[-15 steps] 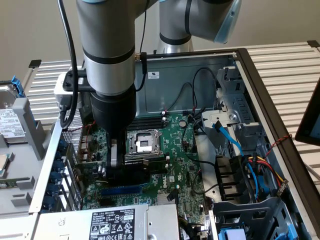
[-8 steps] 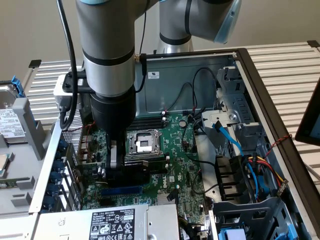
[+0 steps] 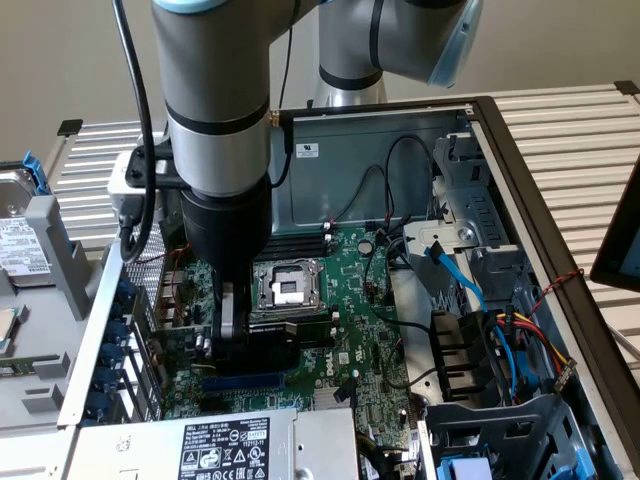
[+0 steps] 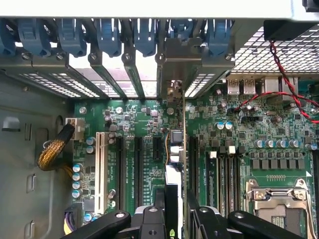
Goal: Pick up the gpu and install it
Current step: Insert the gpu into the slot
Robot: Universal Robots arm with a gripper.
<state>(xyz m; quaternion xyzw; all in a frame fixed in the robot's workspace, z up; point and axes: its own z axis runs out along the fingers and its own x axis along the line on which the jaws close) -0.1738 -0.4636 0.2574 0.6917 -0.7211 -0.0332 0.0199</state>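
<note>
Inside the open computer case (image 3: 380,140), the gripper (image 4: 172,221) stands low over the motherboard (image 4: 134,114), jaws clamped on the gpu (image 4: 175,144). The card is held edge-on among the expansion slots, its silver bracket (image 4: 182,62) at the rear openings. Pick-up is judged complete; full seating cannot be told, and the card is not yet released.

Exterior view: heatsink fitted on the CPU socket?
No, the CPU socket lies uncovered, its metal retention frame in plain sight.
</note>
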